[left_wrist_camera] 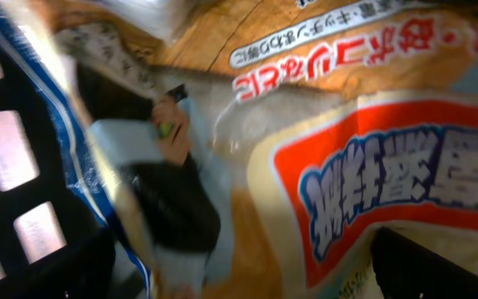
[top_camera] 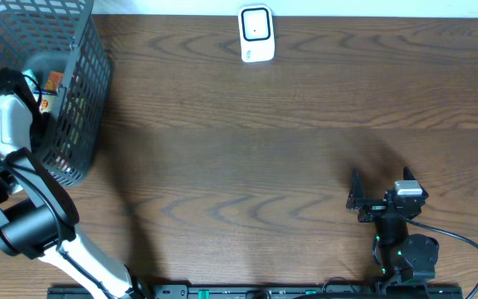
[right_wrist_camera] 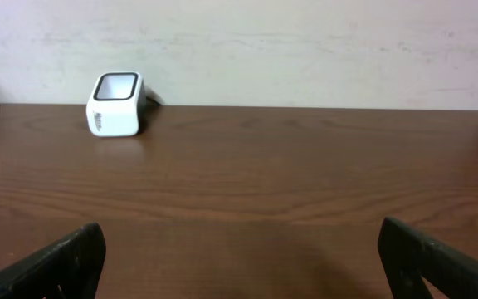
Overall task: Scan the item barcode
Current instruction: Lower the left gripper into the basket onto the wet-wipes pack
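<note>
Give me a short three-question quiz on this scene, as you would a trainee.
1. True or false: the scanner stands inside the basket.
2. Which arm reaches into the basket? A left, B right, C both.
3. Fill in: the right gripper is ____ (open or shut).

Key:
1. False; it stands on the table's far edge.
2. A, the left arm.
3. Open, holding nothing.

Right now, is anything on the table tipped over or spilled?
Nothing stands out. The scanner stands upright at the far edge of the table. The basket stands upright at the left, and the packets lie piled inside it, none spilled out.
</note>
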You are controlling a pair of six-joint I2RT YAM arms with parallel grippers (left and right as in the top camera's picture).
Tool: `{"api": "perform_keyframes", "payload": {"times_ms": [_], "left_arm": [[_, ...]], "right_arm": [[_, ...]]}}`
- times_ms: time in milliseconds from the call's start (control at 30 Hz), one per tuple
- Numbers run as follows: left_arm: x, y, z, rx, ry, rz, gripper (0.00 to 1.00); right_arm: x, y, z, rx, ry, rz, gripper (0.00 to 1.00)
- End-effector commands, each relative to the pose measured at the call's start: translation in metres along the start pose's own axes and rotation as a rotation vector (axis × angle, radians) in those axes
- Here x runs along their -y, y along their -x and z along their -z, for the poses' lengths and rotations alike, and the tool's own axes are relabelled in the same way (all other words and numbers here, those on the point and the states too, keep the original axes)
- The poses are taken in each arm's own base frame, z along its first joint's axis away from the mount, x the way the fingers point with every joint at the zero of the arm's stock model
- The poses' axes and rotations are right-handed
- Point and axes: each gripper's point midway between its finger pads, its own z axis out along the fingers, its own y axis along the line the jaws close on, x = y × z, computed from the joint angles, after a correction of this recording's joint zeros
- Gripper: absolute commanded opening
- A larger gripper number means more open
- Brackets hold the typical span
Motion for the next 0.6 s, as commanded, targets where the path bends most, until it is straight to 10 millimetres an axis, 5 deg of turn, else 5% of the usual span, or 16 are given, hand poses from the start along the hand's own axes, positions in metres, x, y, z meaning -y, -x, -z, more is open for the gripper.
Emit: {"api": "perform_keyframes", "payload": {"times_ms": [0, 33, 133, 333, 467, 567], "left_arm": [[0.001, 0.001, -0.018, -0.006, 0.021, 0.046, 0.98], [0.004, 0.003, -0.022, 0.000, 0.016, 0.028, 0.99], [0.012, 0.009, -0.031, 0.018, -0.004, -0.056, 0.59], [0.015, 0.011, -0.031, 0.027, -0.014, -0.093, 0.10], [0.014, 0.012, -0.023, 0.032, -0.019, -0.092, 0.07], [0.026, 0.018, 0.012, 0.064, -0.121, -0.082, 0.07]], "right_arm": [[0.000, -0.001, 0.000, -0.001, -0.002, 0.009, 0.99], [0.000, -0.001, 0.000, -0.001, -0.002, 0.009, 0.99], [0.000, -0.001, 0.000, -0.001, -0.002, 0.009, 0.99], [0.000, -0.001, 0.000, -0.001, -0.002, 0.009, 0.99], [0.000, -0.001, 0.000, -0.001, -0.002, 0.009, 0.99], [0.000, -0.001, 0.000, -0.001, -0.002, 0.009, 0.99]]}}
